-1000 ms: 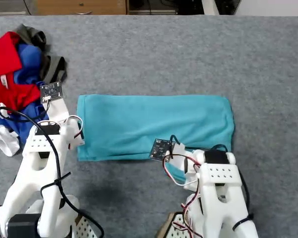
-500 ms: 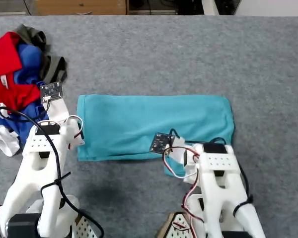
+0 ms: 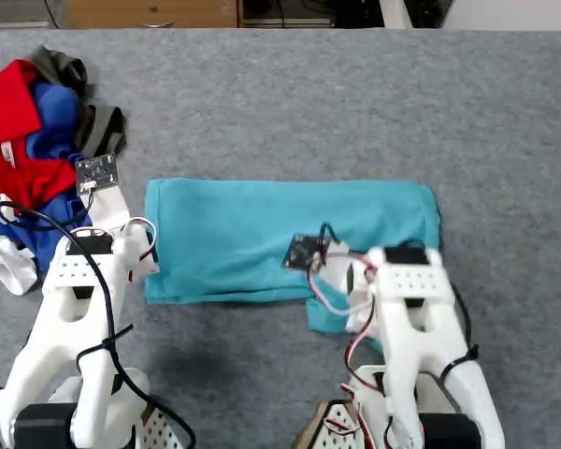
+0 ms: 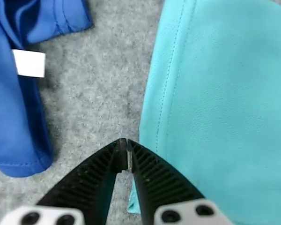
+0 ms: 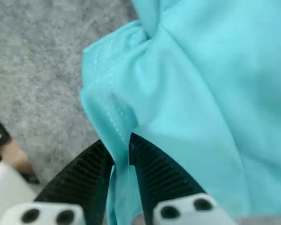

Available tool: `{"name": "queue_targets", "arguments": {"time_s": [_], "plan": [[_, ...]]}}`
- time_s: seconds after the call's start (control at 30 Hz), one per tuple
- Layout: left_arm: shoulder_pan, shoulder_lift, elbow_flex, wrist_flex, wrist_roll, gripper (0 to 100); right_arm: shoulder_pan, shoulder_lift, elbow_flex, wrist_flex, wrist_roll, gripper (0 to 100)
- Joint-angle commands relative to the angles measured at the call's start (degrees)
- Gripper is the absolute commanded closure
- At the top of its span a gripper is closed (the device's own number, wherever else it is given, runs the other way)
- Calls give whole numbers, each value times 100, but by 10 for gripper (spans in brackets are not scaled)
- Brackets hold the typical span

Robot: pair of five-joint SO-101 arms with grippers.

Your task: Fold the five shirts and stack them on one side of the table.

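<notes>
the teal shirt (image 3: pixel 262 234) lies in a long folded band in the middle of the desk (image 3: pixel 355 103). the right pincer (image 5: pixel 122 152) is clamped on a bunched fold of its near edge. the left pincer (image 4: pixel 127 151) is closed on nothing, just beside the shirt's end. the other shirts (image 3: pixel 28 122) sit heaped at the far left corner.

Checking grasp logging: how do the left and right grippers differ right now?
The left gripper is shut on nothing, tips over bare table beside the teal shirt; the right gripper is shut on a bunched fold of that shirt. The left one sits at the shirt's short end near the blue shirt; the right one sits at its long edge nearest the arms. Both are closed, at the shirt's border.
</notes>
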Motion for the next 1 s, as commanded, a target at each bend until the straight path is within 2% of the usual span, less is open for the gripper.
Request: {"name": "queue_targets", "arguments": {"time_s": [0.0,0.33,0.5,0.67,0.73,0.87,0.97], "plan": [[237,-101,97,-211,-18,981,-48,119,-1332,738,-114,995],[334,-110,167,-378,-18,981,-66,2747,-4549,1670,-114,995],[334,-110,167,-378,-18,981,-497,3829,-5842,2189,-70,994],[334,-110,167,-378,-18,981,-945,4523,-6448,2286,158,991],[334,-110,167,-378,-18,981,-980,4699,-6571,2286,158,943],[334,-110,167,-378,-18,981,-831,4743,-6659,2251,132,783],[334,-110,167,-378,-18,981,-734,4743,-6668,2409,141,712]]}}
